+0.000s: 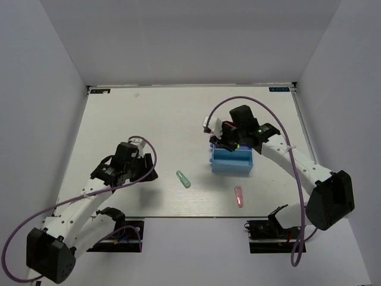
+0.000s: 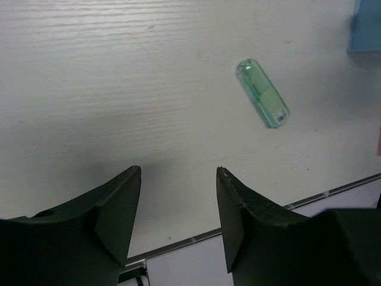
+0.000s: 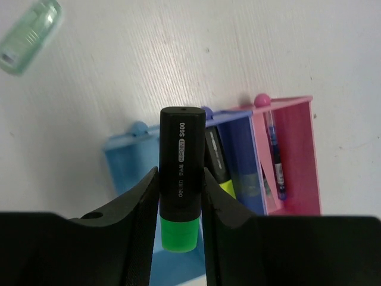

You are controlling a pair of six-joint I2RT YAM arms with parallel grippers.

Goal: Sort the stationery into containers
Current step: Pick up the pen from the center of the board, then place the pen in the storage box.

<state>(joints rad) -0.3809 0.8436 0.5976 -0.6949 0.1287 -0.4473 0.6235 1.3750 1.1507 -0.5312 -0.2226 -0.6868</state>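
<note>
The right gripper [image 3: 180,182] pinches a black plastic highlighter with a green end [image 3: 181,143] across its barrel. The fingers press on both flanks, with the green end toward the wrist. This grip sets the barrel roughly in line with the compartments, so that it can probably drop in without bridging a wall.

The highlighter hangs above three joined rectangular plastic trays at centre right of the overhead view: the light blue tray [image 3: 128,158], the dark blue tray [image 3: 241,161] and the pink tray [image 3: 297,149]. In the wrist view the barrel overlaps the wall between light blue and dark blue. Which compartment lies beneath it cannot be told. The dark blue tray already holds a black highlighter with a yellow end [image 3: 219,170], so it is the likely destination. The pink tray holds a thin pen [image 3: 275,158].

The left gripper [image 2: 178,176] hovers low over the white table [image 2: 89,71], fingers spread, nothing between them. A pale green translucent stick [image 2: 263,93] lies flat at the upper right of its view, well apart from the fingers, and is probably the next target. A pink clip [image 1: 239,196] lies loose below the trays in the overhead view.
</note>
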